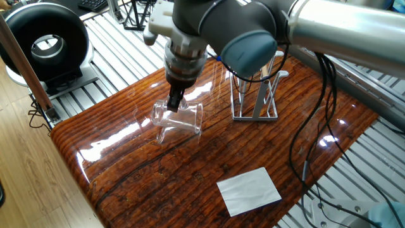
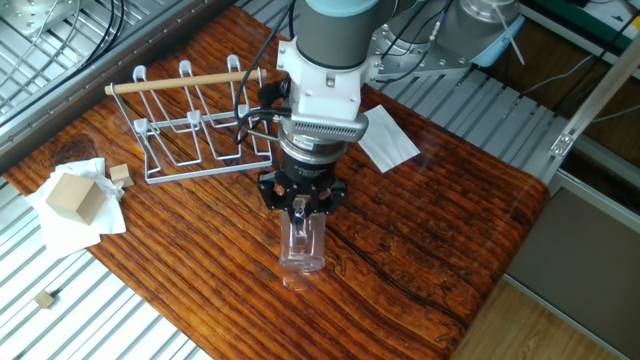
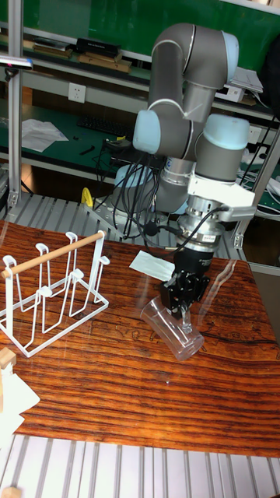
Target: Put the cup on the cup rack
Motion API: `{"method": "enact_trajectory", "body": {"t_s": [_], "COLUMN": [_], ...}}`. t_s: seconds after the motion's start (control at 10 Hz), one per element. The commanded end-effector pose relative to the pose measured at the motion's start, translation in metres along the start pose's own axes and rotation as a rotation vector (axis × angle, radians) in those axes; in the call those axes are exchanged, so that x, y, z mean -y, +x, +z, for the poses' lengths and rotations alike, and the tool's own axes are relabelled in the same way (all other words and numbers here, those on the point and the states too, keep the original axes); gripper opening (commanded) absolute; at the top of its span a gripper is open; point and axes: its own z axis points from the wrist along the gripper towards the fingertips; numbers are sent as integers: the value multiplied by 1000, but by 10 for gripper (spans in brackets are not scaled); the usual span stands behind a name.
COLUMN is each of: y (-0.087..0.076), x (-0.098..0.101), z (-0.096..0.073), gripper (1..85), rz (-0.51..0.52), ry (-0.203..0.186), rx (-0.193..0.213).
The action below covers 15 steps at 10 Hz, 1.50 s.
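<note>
Cup: we see a clear glass mug (image 1: pixel 178 118) (image 2: pixel 302 243) (image 3: pixel 173 328), slightly tapered with a thick base, tilted on its side just above the glossy wooden table (image 1: pixel 158 180), near the middle of the top.
Gripper: our black two-finger gripper (image 1: pixel 174 101) (image 2: pixel 302 207) (image 3: pixel 182 305) is clamped narrowly on the cup's handle, both fingers outside the glass.
Cup rack: we see thin pale wire, a rectangular base, upright pegs and a light wooden rod handle (image 2: pixel 190 122) (image 3: pixel 48 291) (image 1: pixel 255 90); it stands apart from the cup.
Paper: a flat white sheet (image 1: pixel 249 190) lies on the table.
Wooden block: a pale cube (image 2: pixel 74 196) rests on crumpled white tissue (image 2: pixel 45 228) at the table's end beyond the rack.
</note>
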Motion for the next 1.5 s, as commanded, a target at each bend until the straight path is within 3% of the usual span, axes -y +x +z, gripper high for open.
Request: {"method": "enact_trajectory", "body": {"t_s": [0.0, 0.4, 0.7, 0.9, 1.2, 1.3, 1.4], "y": [4, 1, -3, 3, 0, 1, 1], "x": [-1, -2, 6, 1, 3, 4, 6], "z": [8, 8, 8, 8, 8, 8, 8], "gripper": [10, 10, 10, 10, 10, 30, 143], "rz": [11, 13, 10, 4, -8, -8, -27], "ry": [-5, -10, 22, 3, 11, 15, 23], "rx": [17, 27, 42, 20, 30, 26, 28]}}
